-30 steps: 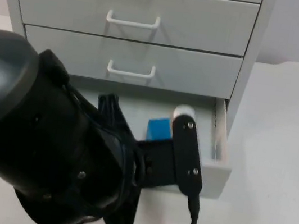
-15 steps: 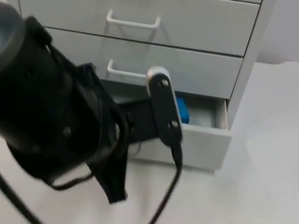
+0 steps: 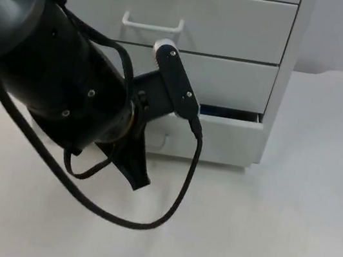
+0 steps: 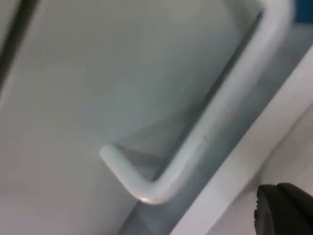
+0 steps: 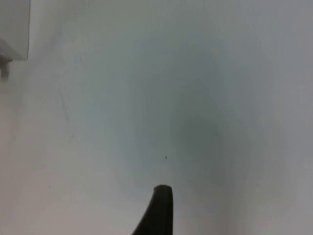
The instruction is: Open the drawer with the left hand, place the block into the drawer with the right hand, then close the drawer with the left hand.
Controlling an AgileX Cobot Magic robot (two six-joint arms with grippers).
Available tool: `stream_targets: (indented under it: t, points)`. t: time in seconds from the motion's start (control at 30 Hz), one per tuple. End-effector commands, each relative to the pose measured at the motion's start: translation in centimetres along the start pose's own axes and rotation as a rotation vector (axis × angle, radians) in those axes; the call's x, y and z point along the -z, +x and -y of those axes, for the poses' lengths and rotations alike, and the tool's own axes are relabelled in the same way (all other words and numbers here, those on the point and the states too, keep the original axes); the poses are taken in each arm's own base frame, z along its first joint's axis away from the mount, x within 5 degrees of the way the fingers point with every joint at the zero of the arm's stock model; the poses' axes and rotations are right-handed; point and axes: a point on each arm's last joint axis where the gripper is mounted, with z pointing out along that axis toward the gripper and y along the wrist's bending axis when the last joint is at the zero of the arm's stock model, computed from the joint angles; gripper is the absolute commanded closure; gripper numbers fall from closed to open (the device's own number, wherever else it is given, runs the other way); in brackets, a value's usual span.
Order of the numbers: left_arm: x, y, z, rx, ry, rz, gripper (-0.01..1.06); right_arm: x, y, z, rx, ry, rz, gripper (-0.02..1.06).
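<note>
The bottom drawer (image 3: 225, 140) of the white cabinet (image 3: 239, 28) stands out only a narrow gap. In that gap a thin strip of the blue block (image 3: 226, 113) shows. My left arm (image 3: 67, 86) reaches across the drawer front and hides my left gripper in the top view. In the left wrist view the white handle (image 4: 205, 137) of the shut drawer above is very close, with one black fingertip (image 4: 283, 210) beside it and a bit of the blue block (image 4: 304, 10) behind. My right gripper waits over bare table, one fingertip (image 5: 159, 210) showing.
Two more drawers with white handles (image 3: 152, 22) sit shut above the bottom one. White table top (image 3: 285, 238) stretches in front of and to the right of the cabinet. A black cable (image 3: 143, 222) loops from the left arm over the table.
The drawer has slid from wide open to nearly shut. My left arm moved toward the cabinet with it. The blue block went from plain view to a thin strip.
</note>
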Motion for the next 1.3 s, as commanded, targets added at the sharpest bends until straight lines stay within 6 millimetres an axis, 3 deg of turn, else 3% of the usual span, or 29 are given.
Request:
stream_targets:
  t: [0.0, 0.23, 0.4, 0.6, 0.77, 0.93, 0.97, 1.27]
  points:
    - [-0.7, -0.2, -0.7, -0.012, -0.045, -0.008, 1.05, 0.1, 0.0, 0.1, -0.006, 0.000, 0.014, 0.28]
    - [-2.4, -1.2, -0.6, -0.009, -0.073, -0.013, 1.05, 0.1, 0.0, 0.1, -0.006, -0.001, 0.017, 0.28]
    - [-2.6, -1.9, -0.9, 0.010, -0.092, -0.001, 1.05, 0.1, 0.0, 0.1, -0.006, -0.001, 0.019, 0.28]
    - [-2.6, -2.1, -1.0, 0.010, -0.111, 0.000, 1.05, 0.1, 0.0, 0.1, -0.006, -0.001, 0.019, 0.28]
    - [-1.6, -2.1, 0.4, 0.019, -0.053, -0.070, 1.05, 0.1, 0.0, 0.1, -0.004, 0.000, 0.019, 0.28]
    - [1.3, -2.6, 2.4, -0.032, 0.065, -0.156, 1.05, 0.1, 0.0, 0.1, -0.004, 0.000, 0.019, 0.28]
    - [1.3, -2.6, 2.4, -0.032, 0.065, -0.156, 1.05, 0.1, 0.0, 0.1, -0.004, 0.000, 0.019, 0.28]
    - [8.0, -3.9, 2.4, 0.039, 0.245, -0.190, 1.05, 0.1, 0.0, 0.1, 0.002, 0.006, 0.020, 0.28]
